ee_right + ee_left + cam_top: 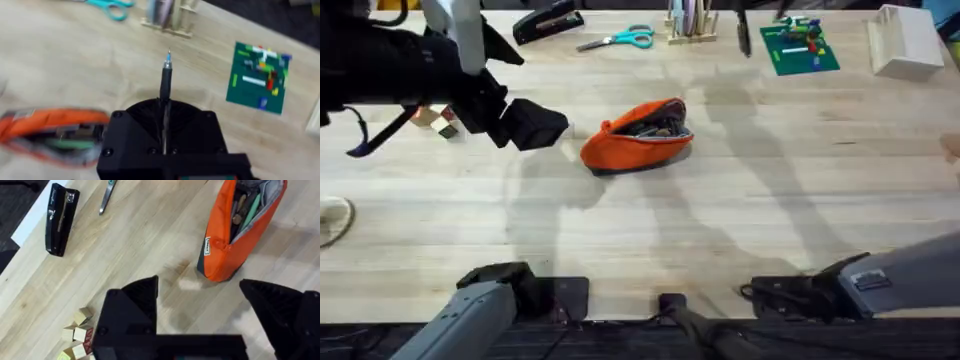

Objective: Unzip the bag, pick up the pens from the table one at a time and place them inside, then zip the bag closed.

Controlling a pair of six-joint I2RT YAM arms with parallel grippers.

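stapler [548,20], scissors [618,40] behind bag [638,134]

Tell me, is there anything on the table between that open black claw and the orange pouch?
No, just bare table between the left gripper and the orange pouch, seen in the left wrist view.

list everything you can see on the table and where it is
orange fabric pencil pouch: 1, orange with dark underside, mid-table, unzipped, items inside
slim black pen: 1, black, held in the right gripper
black stapler: 1, far left edge
teal-handled scissors: 1, far edge, right of the stapler
wooden rack: 1, pale, far edge
green brick plate: 1, green, far right
small wooden blocks: several, pale, left side
light wooden table: 1
left gripper: black, jaws open near the pouch
right gripper: black, shut on the pen
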